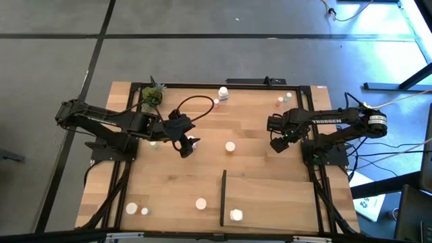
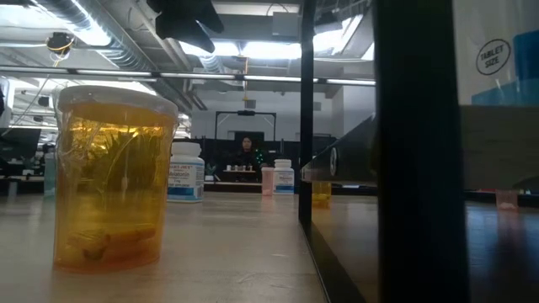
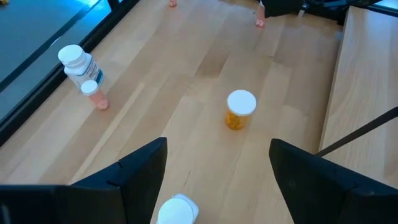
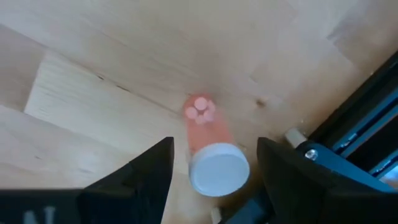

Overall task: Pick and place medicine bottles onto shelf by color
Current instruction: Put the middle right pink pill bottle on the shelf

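My right gripper (image 4: 213, 163) is partly open, hovering right over a pink bottle (image 4: 208, 152) with a white cap lying on the counter (image 1: 256, 169), sitting between my fingers. My left gripper (image 3: 217, 168) is open too, above a white-capped bottle (image 3: 178, 210), with an amber bottle (image 3: 239, 110) just ahead.

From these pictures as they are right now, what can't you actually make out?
- Low view: the shelf's black upright strip fills the right side and hides what stands behind it.
- Left wrist view: the bottle between the left end effector's fingers is cut off by the picture's edge.
- High view: the labels on the white bottles are too small to read.
- Right wrist view: the right end effector straddles a pink bottle; its label is unseen.
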You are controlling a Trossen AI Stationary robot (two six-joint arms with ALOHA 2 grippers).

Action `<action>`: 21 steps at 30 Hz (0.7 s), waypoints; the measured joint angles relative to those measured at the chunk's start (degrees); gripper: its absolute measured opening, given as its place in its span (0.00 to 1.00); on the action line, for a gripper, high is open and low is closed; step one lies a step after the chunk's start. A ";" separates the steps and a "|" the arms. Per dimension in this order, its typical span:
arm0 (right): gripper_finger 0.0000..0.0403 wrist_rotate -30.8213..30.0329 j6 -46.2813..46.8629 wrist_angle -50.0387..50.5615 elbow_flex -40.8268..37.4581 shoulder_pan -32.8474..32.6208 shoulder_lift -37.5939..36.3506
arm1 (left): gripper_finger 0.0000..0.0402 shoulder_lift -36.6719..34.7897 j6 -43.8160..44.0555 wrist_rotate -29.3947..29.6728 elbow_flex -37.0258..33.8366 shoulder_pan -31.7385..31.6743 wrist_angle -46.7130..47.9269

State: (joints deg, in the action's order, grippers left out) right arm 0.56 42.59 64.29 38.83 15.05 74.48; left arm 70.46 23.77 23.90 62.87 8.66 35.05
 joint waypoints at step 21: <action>0.31 -0.01 -0.94 -0.29 0.00 0.00 0.00 | 0.69 0.00 -0.02 -0.02 0.00 0.00 0.00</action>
State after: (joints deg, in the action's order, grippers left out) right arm 0.55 41.65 64.00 38.83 15.05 74.48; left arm 70.46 23.75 23.88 62.87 8.67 35.05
